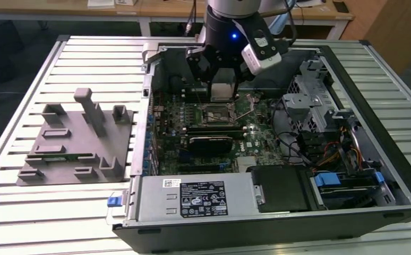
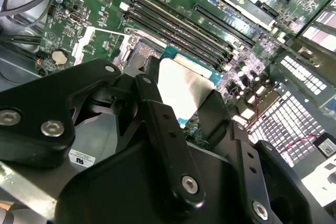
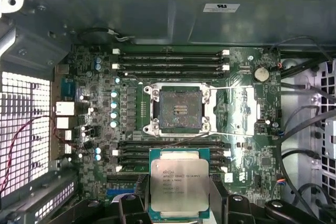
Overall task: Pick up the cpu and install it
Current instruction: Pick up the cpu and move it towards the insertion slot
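Note that the cpu (image 3: pixel 178 187) is clamped between the jaws. One black jaw bears on each of two opposite edges, and the silver top faces the camera in the first wrist view. You see the chip held level above the motherboard (image 3: pixel 89 77) and not seated. In the first wrist view it sits just beside the socket (image 3: pixel 180 109) and overlaps the memory slots (image 3: pixel 131 153) next to it. The socket stands open with its contact field exposed inside a metal frame. The motherboard lies in an open computer case (image 1: pixel 262 228), which rests on the slatted counter (image 1: pixel 21 212). A gray fixture (image 1: pixel 74 143) lies on the counter just beside the case, toward the counter edge at the exterior view's left.
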Available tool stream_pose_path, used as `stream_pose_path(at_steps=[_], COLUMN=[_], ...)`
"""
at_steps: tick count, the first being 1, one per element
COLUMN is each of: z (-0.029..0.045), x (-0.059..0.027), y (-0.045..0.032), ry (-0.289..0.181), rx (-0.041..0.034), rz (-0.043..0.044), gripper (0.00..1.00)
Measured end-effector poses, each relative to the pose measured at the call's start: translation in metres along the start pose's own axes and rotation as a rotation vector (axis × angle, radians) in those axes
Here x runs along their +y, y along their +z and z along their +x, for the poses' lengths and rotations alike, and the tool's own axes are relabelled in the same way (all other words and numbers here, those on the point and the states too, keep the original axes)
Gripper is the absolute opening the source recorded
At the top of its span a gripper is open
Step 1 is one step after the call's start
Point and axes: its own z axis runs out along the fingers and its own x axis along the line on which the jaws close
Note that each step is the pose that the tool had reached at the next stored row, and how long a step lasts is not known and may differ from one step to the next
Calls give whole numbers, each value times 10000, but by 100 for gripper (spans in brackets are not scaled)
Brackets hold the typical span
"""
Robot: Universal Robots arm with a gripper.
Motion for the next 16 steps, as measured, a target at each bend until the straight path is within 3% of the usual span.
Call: stream_pose_path(at_steps=[16], z=[2], x=[145], y=[153], ry=[0], rx=[0], rz=[-1], gripper=[54])
